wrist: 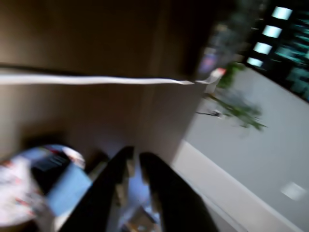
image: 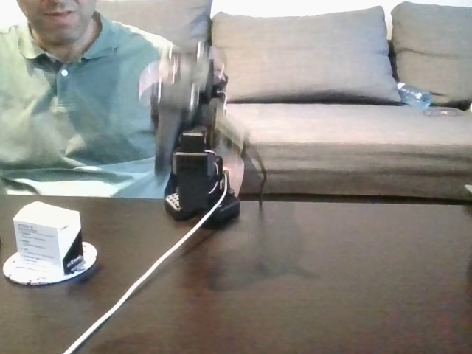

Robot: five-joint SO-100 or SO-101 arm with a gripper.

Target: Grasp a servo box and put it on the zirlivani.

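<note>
My arm (image: 184, 81) is folded up above its black base (image: 198, 193) at the far edge of the dark table (image: 332, 280), and in the fixed view it is smeared by motion blur. In the wrist view my pincer (wrist: 136, 159) reaches in from 6 o'clock, its 2 dark fingers (wrist: 159, 186) standing almost together with only a thin slit between them and nothing held in it.

The servo box (image: 46, 236) sits upright on the zirlivani (image: 87, 258), well apart from my base, at about 8 o'clock from it in the fixed view. The disc's rim shows around the box's foot. The box's black panel faces 4 o'clock.

In the wrist view the same box (wrist: 65, 186) and disc (wrist: 12, 193) appear blurred at 8 o'clock, just beside my fingers.

A white cable (image: 147, 273) runs from my base toward 7 o'clock. A person in a green shirt (image: 66, 110) sits behind the table, with a grey sofa (image: 332, 96) at 1 o'clock.
</note>
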